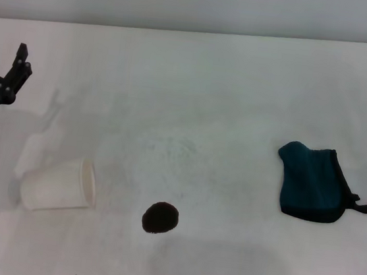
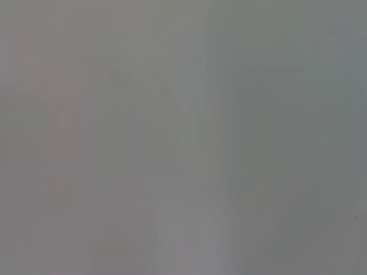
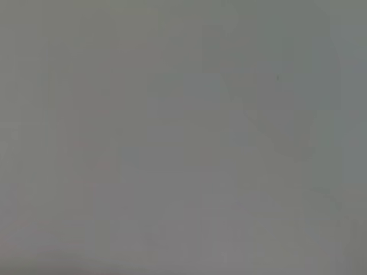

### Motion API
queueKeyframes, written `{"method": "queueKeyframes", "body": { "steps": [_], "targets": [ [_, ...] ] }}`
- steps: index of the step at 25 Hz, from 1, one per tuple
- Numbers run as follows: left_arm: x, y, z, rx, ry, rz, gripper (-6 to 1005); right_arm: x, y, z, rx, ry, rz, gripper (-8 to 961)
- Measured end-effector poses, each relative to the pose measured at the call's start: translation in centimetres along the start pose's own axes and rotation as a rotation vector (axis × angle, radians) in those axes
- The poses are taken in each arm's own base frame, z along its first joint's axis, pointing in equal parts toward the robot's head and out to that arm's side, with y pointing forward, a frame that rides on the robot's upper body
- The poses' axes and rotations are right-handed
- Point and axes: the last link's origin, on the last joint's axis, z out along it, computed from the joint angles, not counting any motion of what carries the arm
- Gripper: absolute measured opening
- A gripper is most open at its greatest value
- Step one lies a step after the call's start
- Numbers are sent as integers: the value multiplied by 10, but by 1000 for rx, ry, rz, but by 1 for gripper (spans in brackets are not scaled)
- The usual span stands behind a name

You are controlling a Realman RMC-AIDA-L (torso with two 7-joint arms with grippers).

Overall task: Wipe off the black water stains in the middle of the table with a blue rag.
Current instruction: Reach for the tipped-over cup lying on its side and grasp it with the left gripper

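One small black-brown stain (image 1: 160, 218) sits on the white worktop (image 1: 229, 89), roundish with fuzzy edges, so we note no clear long axis for it. It lies near the front edge of the head view, slightly left of centre. Just to its left lies a white cup (image 1: 59, 184) tipped on its side, mouth towards the stain, base towards the robot's left; cup and stain are close but apart.

The blue rag (image 1: 311, 182) lies crumpled well to the right of the stain. Its long axis runs roughly away from the robot, and its black loop tag (image 1: 366, 209) sticks out to the right at the near corner.

The left gripper (image 1: 20, 66) hangs at the far left, fingers pointing up and away, holding nothing; we cannot tell how far apart they stand. Both wrist views show only plain grey.
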Motion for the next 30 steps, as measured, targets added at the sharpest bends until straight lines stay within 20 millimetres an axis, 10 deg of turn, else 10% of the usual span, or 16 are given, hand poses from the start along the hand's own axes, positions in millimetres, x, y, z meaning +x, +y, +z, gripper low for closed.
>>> {"method": "queueKeyframes", "body": {
  "steps": [30],
  "targets": [
    [1, 4, 12, -121, -23, -164, 876, 6, -3, -4, 7, 26, -1, 870]
  ]
}}
